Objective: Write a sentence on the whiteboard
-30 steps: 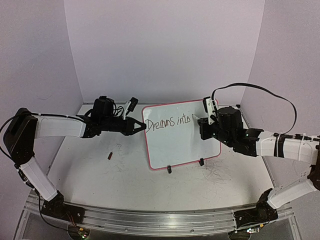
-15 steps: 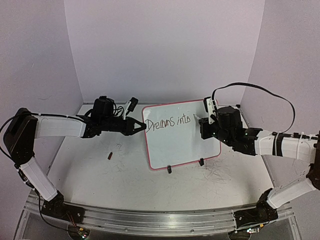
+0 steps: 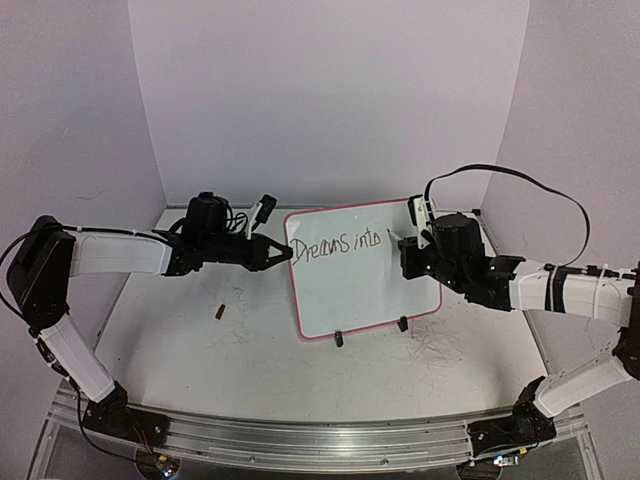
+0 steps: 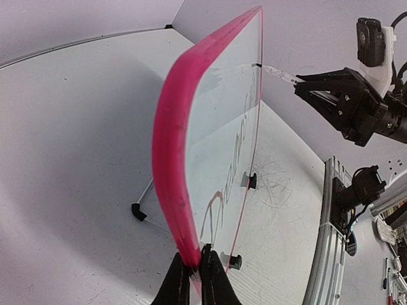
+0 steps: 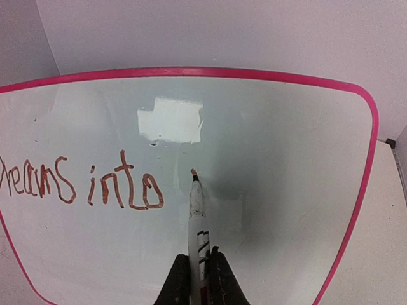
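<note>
Pink-framed whiteboard [image 3: 370, 290] is standing upright on black clip feet [image 3: 339, 339] in the middle of the table [image 3: 250, 380], toward the far side, its face tilting toward the right arm. Sentence [image 3: 335, 243] is sitting on the upper left of the board face, dark thin handwriting reading "Dreams into" so far, with no more letters after "into".

Against the frames a second and half a second ago almost nothing is changing. The writing is reading the same, the board is staying put, the left arm is not moving, and the right wrist is shifting only a hair.

Left gripper [image 3: 283, 253] is pinching the board's left frame edge, fingers clenched on the pink rim in the left wrist view [image 4: 194, 270].

Right gripper [image 5: 198, 270] is clamping a white marker [image 5: 197, 216], fingers tight around the barrel. The marker tip is meeting the board just right of the "o" in "into", about level with the top of that letter. Black marks on the barrel are not reading clearly.

Small dark item [image 3: 220, 311] is lying on the table left of the board, near side of the left gripper, well apart from both. Grey scribbles [image 3: 435, 350] are showing on the tabletop near the board's right foot.
</note>
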Controlling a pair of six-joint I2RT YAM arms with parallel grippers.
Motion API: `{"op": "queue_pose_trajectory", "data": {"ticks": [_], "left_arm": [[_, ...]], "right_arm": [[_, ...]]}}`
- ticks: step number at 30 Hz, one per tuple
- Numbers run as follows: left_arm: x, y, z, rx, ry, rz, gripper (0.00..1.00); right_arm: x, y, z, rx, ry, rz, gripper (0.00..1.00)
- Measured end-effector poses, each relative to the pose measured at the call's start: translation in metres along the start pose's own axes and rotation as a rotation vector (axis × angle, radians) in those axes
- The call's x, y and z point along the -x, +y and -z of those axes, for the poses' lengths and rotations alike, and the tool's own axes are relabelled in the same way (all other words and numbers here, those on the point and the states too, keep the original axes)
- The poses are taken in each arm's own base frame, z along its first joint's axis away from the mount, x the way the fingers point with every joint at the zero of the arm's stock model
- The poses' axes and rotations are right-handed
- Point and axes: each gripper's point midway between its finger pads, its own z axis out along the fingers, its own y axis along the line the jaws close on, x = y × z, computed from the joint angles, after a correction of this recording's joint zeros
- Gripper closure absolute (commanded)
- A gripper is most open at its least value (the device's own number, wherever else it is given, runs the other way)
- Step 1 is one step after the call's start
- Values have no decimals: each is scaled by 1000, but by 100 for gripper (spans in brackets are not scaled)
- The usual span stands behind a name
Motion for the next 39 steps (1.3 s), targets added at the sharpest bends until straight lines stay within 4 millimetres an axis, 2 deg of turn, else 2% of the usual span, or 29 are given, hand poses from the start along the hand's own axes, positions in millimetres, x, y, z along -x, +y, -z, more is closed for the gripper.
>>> {"op": "queue_pose_trajectory", "data": {"ticks": [23,39], "left_arm": [[0,0,0,0,1,0,100],[0,0,-1,7,-1,-1,100]], "right_arm": [[-21,-1,7,17,53,-47,100],[-22,-1,4,12,49,-51,100]]}}
